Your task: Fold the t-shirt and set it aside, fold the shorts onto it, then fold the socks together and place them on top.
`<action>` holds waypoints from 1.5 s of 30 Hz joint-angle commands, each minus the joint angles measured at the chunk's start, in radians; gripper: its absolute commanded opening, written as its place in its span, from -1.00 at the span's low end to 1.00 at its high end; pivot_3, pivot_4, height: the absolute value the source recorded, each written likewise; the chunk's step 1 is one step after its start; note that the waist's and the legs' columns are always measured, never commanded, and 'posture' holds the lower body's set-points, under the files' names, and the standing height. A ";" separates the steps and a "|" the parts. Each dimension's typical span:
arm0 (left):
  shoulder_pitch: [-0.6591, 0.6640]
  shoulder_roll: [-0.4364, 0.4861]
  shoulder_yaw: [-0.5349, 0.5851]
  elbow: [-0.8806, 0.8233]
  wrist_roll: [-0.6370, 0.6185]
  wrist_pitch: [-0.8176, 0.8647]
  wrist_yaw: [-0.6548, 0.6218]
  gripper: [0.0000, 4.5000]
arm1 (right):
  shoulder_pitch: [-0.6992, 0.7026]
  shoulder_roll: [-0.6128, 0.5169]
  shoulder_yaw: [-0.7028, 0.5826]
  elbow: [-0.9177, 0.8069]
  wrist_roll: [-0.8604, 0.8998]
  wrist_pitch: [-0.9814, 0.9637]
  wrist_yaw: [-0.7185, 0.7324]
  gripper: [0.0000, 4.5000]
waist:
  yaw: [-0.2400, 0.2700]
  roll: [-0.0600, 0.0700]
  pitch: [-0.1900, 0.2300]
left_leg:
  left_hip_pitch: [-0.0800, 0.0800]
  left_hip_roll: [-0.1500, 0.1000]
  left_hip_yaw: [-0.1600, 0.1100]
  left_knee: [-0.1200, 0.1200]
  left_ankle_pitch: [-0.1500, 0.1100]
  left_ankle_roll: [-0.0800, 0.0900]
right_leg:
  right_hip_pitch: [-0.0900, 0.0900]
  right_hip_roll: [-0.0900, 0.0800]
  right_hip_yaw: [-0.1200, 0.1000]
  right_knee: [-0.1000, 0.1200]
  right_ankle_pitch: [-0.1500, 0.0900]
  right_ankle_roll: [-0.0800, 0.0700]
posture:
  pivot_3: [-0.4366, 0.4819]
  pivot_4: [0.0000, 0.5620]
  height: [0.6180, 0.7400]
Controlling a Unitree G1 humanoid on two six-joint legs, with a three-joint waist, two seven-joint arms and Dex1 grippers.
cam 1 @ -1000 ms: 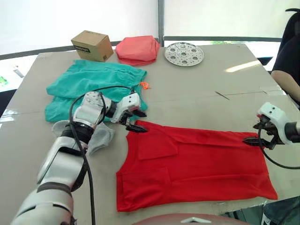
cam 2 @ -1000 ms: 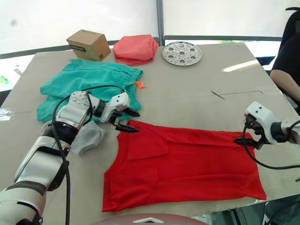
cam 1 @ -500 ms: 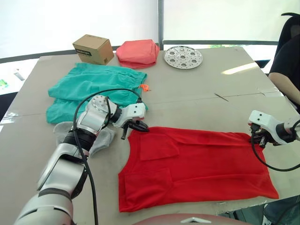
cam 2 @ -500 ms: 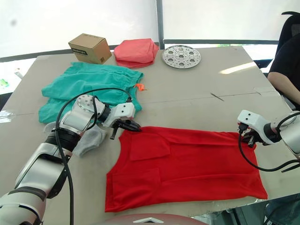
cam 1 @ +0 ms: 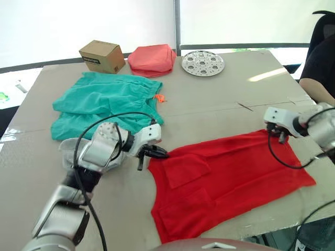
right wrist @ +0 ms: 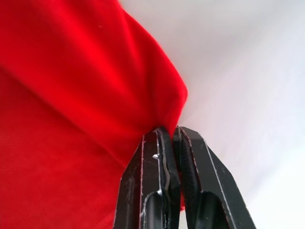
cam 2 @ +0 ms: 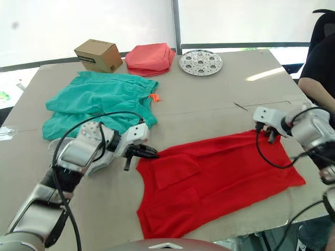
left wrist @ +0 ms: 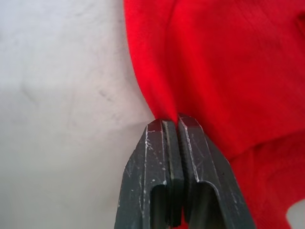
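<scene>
The red t-shirt (cam 1: 230, 175) lies partly folded on the table, slanting from near left to far right. My left gripper (cam 1: 159, 153) is shut on its far left corner, and the left wrist view shows the cloth pinched between the fingers (left wrist: 164, 157). My right gripper (cam 1: 276, 133) is shut on the far right corner, with red fabric clamped in the fingers (right wrist: 162, 167). The teal shorts (cam 1: 104, 102) lie spread at the left rear. A grey sock (cam 1: 70, 149) peeks out under my left arm.
At the table's far edge stand a cardboard box (cam 1: 102, 55), a folded coral-pink cloth (cam 1: 153, 58) and a round perforated metal disc (cam 1: 203, 62). A person sits beyond the right edge, an arm (cam 1: 322, 86) showing. The table's near edge lies just below the shirt.
Both grippers closed on the shirt's far corners. The right one has pulled its corner away from me and to the left, skewing the shirt; the left corner has slid a little nearer.
</scene>
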 commanded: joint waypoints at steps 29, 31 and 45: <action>0.701 -0.532 0.405 -0.849 -0.394 0.643 0.840 -1.00 | -0.457 0.690 -0.029 0.780 -0.237 -0.574 -0.428 -0.49 | -0.019 -0.002 0.004 | 0.005 -0.002 -0.007 -0.008 0.006 -0.012 | -0.002 -0.003 0.002 0.007 0.002 -0.005 | -0.05 -0.47 1.00; 0.679 -0.528 0.428 -0.827 -0.417 0.621 0.836 -0.65 | -0.451 0.668 -0.062 0.770 -0.220 -0.582 -0.460 -0.07 | -0.022 -0.002 0.005 | 0.004 -0.002 -0.007 -0.008 0.006 -0.012 | -0.001 -0.003 0.002 0.007 0.002 -0.005 | -0.05 -0.47 1.00; 0.455 -0.310 0.420 -0.580 -0.503 0.406 0.707 0.78 | -0.052 0.516 -0.391 0.000 0.043 -0.271 -0.451 0.59 | -0.038 0.008 0.010 | 0.003 -0.062 -0.119 -0.015 0.017 -0.016 | 0.024 -0.018 -0.051 0.004 -0.004 0.009 | -0.05 -0.47 1.00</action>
